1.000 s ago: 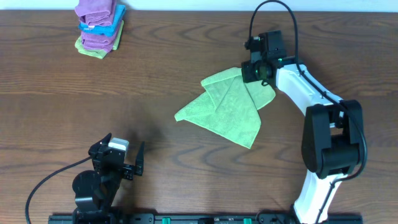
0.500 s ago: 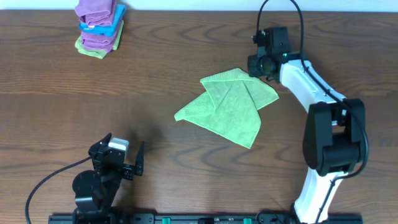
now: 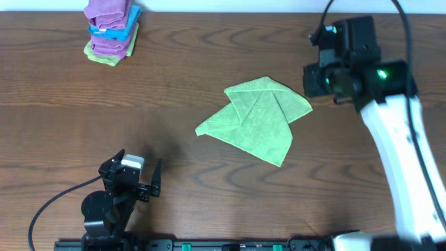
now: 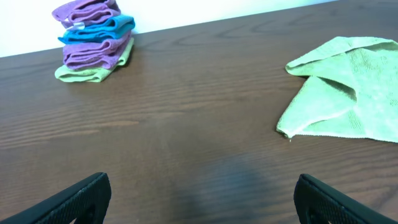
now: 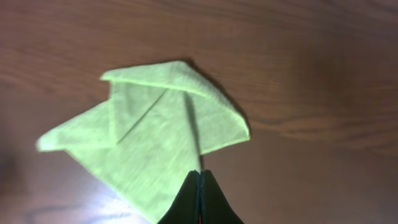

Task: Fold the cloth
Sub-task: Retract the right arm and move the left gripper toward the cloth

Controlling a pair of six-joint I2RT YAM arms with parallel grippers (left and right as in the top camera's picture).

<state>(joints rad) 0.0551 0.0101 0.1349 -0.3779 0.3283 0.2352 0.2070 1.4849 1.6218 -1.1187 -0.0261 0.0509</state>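
Note:
The green cloth (image 3: 256, 120) lies loosely folded and rumpled on the brown table, near the middle. It also shows in the left wrist view (image 4: 348, 87) and the right wrist view (image 5: 155, 134). My right gripper (image 3: 315, 80) hovers high above the table just right of the cloth. Its fingers (image 5: 200, 177) are shut and hold nothing. My left gripper (image 3: 139, 173) rests near the front left edge, far from the cloth. Its fingers (image 4: 199, 199) are wide open and empty.
A stack of folded purple, blue and green cloths (image 3: 111, 29) sits at the back left corner, also in the left wrist view (image 4: 93, 43). The dark wood table (image 3: 209, 63) fills the overhead view.
My right gripper has let go of the cloth's right corner and risen up and to the right, away from it. The cloth lies flat. The left arm has not moved.

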